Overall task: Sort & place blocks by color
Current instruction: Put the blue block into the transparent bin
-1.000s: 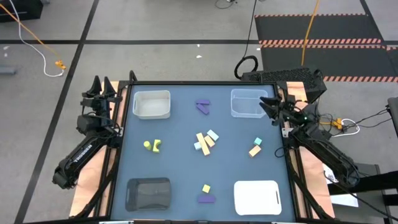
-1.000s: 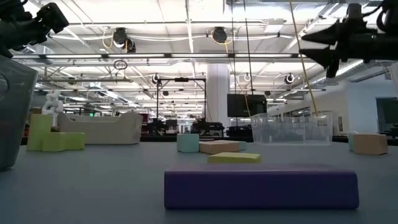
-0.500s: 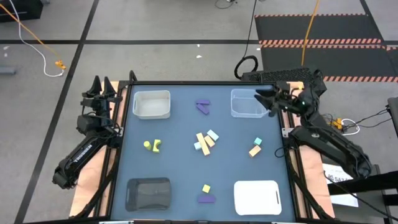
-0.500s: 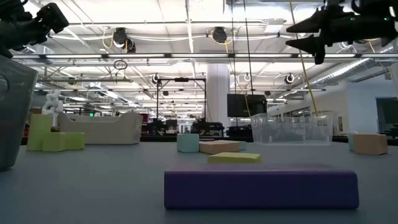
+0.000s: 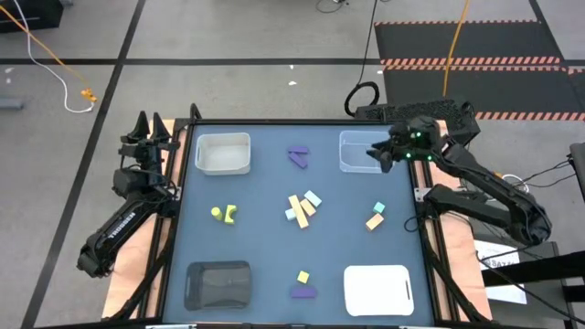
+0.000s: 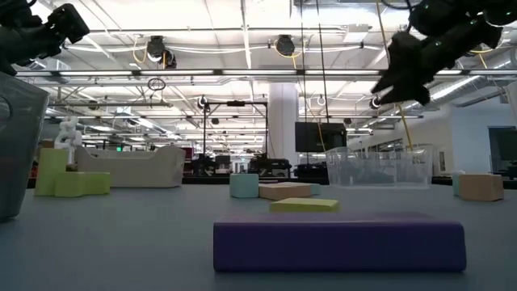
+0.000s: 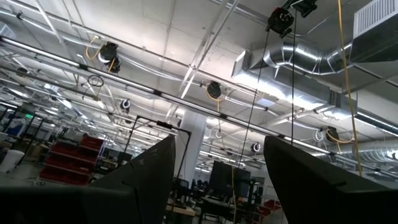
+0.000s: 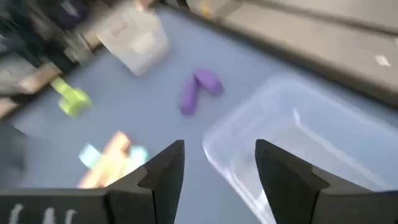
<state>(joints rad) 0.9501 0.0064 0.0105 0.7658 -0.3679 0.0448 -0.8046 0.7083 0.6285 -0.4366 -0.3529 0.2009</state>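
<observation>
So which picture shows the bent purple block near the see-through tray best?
The high view: the bent purple block lies whole, left of the clear plastic tray. The right wrist view shows it too, but blurry. In the low view I cannot make it out, and the left wrist view doesn't show the table.

R gripper [image 8: 217, 171] hangs above the blue bench [image 8: 249, 74], two dark fingers [image 8: 163, 168] apart w/ nothing between them. Just past them: clear tray [image 8: 292, 149], near its corner. Purple blocks [image 8: 198, 90] lie farther off, two pieces touching in an angle. White tray [image 8: 134, 40] beyond. Yellow-green block [image 8: 73, 99] off to one side. Teal & orange blocks [image 8: 112, 155] clustered, touching, close by the finger.
</observation>
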